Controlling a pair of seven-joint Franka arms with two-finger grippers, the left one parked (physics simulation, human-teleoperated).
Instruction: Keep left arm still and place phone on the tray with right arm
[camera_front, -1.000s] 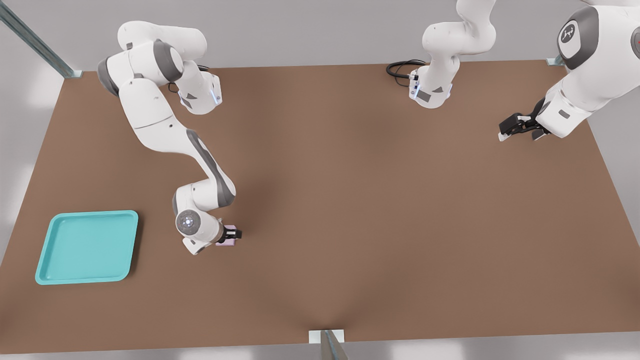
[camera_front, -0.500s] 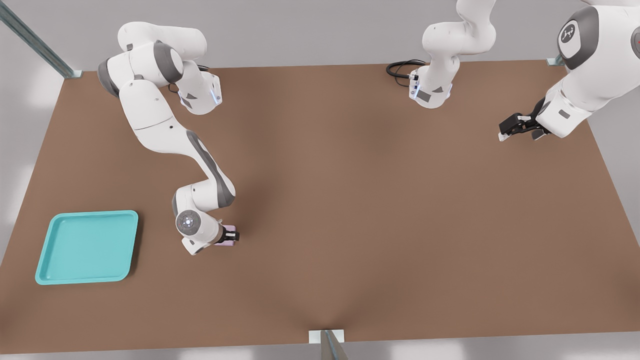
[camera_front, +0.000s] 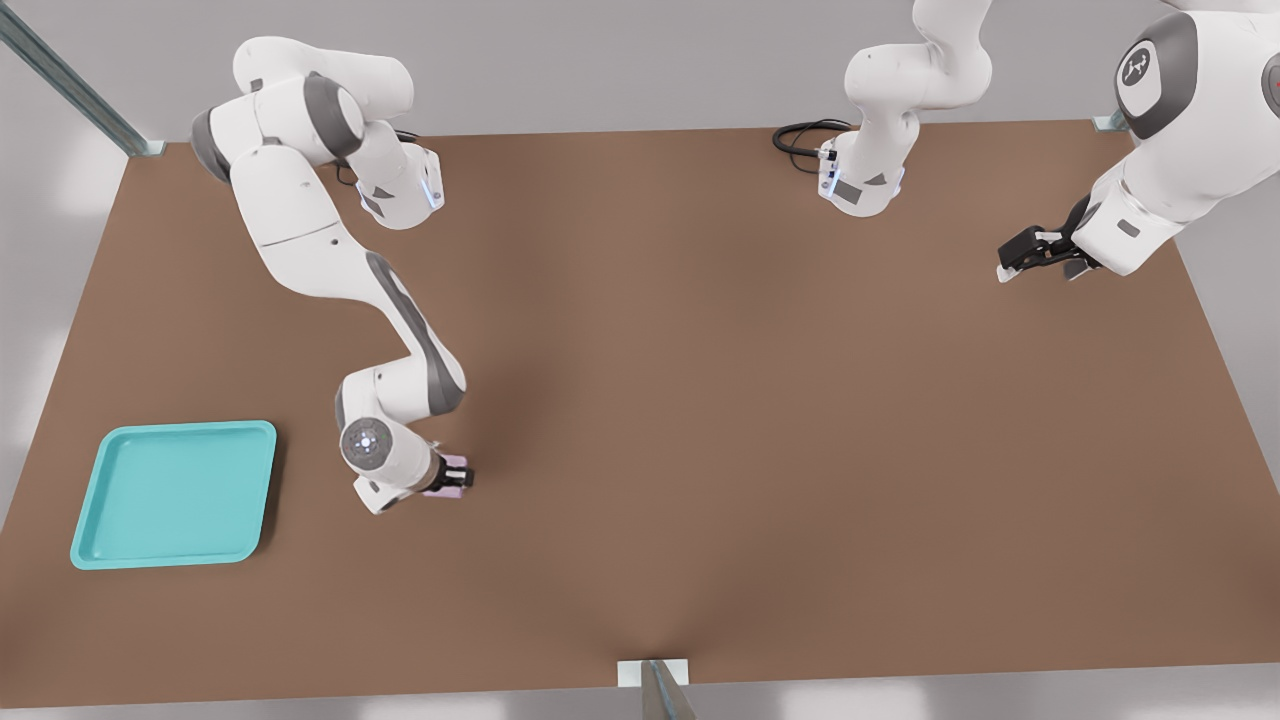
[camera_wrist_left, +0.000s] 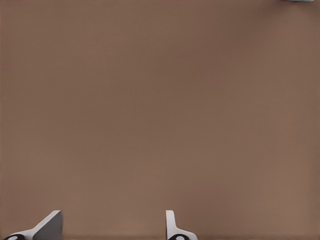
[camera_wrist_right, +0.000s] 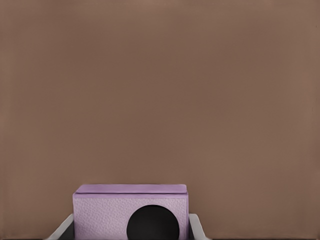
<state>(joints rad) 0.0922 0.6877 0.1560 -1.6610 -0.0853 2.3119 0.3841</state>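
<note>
Here the right arm's claw (camera_front: 450, 478) sits low over the flat brown tabletop (camera_front: 760, 420), toward the front view's left and a little below the middle of the surface. Its two fingers are closed against the sides of the small pale pink, nearly square phone (camera_front: 449, 470), which shows as a sliver of pink poking out from under the white wrist. In the right wrist view the phone (camera_wrist_right: 131, 210) fills the space between the two grey fingertips (camera_wrist_right: 198, 227), one pressed to each side edge, and one round black camera lens (camera_wrist_right: 153, 223) is visible on its textured pink face; the rest of that face is cut off by the frame. Whether the phone rests on the tabletop or is raised just off it cannot be told.

The shallow turquoise plastic tray (camera_front: 100, 470), roughly square with rounded corners and a raised rim, lies flat near the tabletop's edge on the front view's left. It stands well apart from the claw and phone, with a strip of bare brown surface between them.
</note>
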